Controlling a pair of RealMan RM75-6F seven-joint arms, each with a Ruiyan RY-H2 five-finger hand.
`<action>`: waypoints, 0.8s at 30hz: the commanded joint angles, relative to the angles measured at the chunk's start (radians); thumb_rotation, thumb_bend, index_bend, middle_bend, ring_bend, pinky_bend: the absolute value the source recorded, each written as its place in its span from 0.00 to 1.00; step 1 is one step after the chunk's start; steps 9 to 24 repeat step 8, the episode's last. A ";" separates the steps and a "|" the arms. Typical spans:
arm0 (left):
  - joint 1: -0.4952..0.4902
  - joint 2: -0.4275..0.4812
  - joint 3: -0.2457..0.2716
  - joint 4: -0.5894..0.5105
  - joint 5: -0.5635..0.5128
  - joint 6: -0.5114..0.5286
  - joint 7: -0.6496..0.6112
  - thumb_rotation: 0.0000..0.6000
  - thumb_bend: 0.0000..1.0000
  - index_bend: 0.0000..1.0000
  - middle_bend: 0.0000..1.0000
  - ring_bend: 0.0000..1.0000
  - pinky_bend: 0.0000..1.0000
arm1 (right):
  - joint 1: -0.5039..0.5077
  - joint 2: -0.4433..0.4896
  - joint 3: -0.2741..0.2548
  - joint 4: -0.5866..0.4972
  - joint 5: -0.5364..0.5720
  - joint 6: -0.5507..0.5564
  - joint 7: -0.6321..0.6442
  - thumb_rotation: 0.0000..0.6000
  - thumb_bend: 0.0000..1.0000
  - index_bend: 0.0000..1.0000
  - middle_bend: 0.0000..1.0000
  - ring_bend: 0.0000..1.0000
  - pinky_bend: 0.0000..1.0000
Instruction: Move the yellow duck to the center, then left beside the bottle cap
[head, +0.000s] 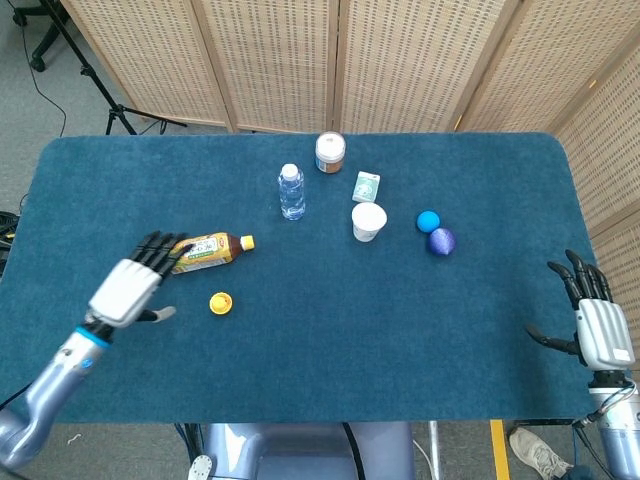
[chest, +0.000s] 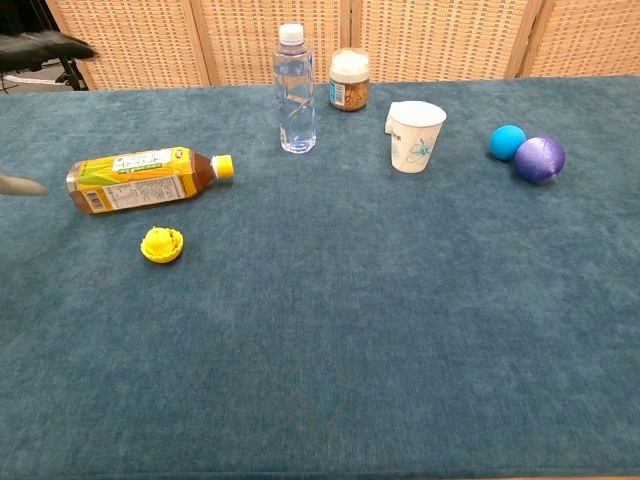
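Note:
The small yellow duck (head: 221, 302) (chest: 162, 244) lies alone on the blue cloth, just in front of the yellow cap (head: 247, 241) (chest: 225, 167) of the lying tea bottle (head: 201, 251) (chest: 138, 179). My left hand (head: 128, 286) hovers to the left of the duck, clear of it, fingers spread and holding nothing. In the chest view only a fingertip (chest: 22, 185) and blurred dark fingers show at the left edge. My right hand (head: 597, 324) hovers open at the table's right edge, far from everything.
An upright water bottle (head: 291, 192) (chest: 295, 90), a jar (head: 330, 152) (chest: 349, 80), a small box (head: 366, 186), a paper cup (head: 368, 221) (chest: 415, 136), a blue ball (head: 428, 221) (chest: 507, 141) and a purple ball (head: 441, 241) (chest: 540, 159) stand across the back half of the table (head: 400, 330).

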 joint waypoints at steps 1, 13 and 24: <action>0.161 0.056 -0.006 -0.031 -0.131 0.129 -0.025 1.00 0.00 0.00 0.00 0.00 0.00 | -0.001 -0.007 -0.002 0.010 -0.013 0.017 -0.024 1.00 0.14 0.11 0.00 0.00 0.00; 0.287 0.088 -0.020 -0.019 -0.265 0.147 -0.131 1.00 0.00 0.00 0.00 0.00 0.00 | -0.011 -0.035 0.006 0.027 -0.013 0.063 -0.100 1.00 0.05 0.10 0.00 0.00 0.00; 0.287 0.088 -0.020 -0.019 -0.265 0.147 -0.131 1.00 0.00 0.00 0.00 0.00 0.00 | -0.011 -0.035 0.006 0.027 -0.013 0.063 -0.100 1.00 0.05 0.10 0.00 0.00 0.00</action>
